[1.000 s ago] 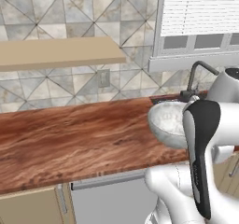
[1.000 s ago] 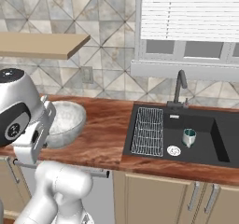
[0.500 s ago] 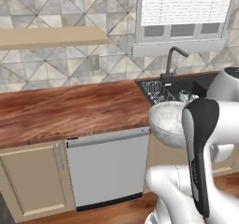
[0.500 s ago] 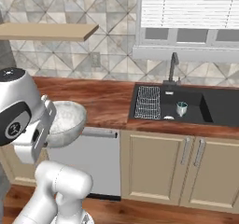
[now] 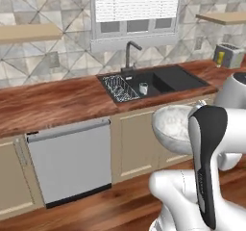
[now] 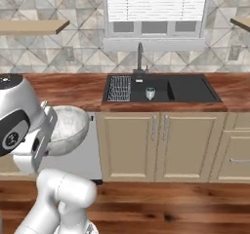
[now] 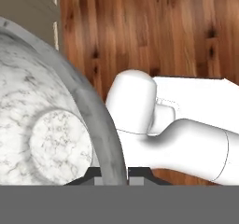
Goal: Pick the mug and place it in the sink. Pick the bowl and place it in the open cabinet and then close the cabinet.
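Observation:
The mottled grey-white bowl (image 5: pixel 174 125) hangs in the air in front of the counter. In the hand view my gripper (image 7: pixel 114 179) is shut on the bowl (image 7: pixel 46 139), with the rim running between the two dark tips. From the right base camera the bowl (image 6: pixel 69 127) sits against my arm. A small mug (image 5: pixel 143 87) stands upright in the black sink (image 5: pixel 178 80), beside the wire rack (image 5: pixel 119 88); the mug (image 6: pixel 150 93) and the sink (image 6: pixel 191 88) also face the right base camera. The cabinet is out of view.
A wooden counter (image 5: pixel 53 102) runs along the tiled wall, with a dishwasher (image 5: pixel 72 160) and beige base doors (image 6: pixel 161 145) below it. A toaster (image 5: pixel 227 56) stands at the far right. Open shelves (image 5: pixel 29 32) hang on the wall. Wooden floor (image 6: pixel 171 204) lies between me and the counter.
The whole picture has shifted: the base has backed away from the counter and swung toward the sink, so floor and base doors now show. The bowl stays in my shut gripper.

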Robot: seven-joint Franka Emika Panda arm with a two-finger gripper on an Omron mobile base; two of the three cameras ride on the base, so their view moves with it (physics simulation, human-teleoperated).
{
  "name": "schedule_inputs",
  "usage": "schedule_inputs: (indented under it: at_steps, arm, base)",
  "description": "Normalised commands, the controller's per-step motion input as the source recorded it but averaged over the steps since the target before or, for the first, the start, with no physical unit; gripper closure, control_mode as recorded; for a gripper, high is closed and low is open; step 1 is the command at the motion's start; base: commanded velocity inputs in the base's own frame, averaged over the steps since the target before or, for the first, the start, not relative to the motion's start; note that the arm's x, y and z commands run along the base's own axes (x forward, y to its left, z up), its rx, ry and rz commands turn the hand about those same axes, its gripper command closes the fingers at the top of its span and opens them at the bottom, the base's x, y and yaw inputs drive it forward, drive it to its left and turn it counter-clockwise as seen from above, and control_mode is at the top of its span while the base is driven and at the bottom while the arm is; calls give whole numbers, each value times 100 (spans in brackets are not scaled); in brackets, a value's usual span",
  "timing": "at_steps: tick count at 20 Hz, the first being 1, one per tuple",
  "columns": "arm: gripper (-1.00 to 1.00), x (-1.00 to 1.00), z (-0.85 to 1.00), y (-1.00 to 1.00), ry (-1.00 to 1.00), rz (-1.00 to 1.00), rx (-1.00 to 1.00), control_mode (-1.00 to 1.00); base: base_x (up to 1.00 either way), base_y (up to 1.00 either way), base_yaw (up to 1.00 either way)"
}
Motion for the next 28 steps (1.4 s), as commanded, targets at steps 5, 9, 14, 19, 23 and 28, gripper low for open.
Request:
schedule_inputs:
  at_steps: [5,9,14,19,23,28]
  arm:
    - [100,0,0,0,0,0,0,100]
    - [100,0,0,0,0,0,0,100]
    - [100,0,0,0,0,0,0,100]
    - [100,0,0,0,0,0,0,100]
    - [100,0,0,0,0,0,0,100]
    - [100,0,0,0,0,0,0,100]
  base:
    - [34,-99,-60]
    - [8,-89,-75]
    - [0,-58,-86]
    - [0,-59,-85]
    - [0,-42,-90]
    - [0,-45,-88]
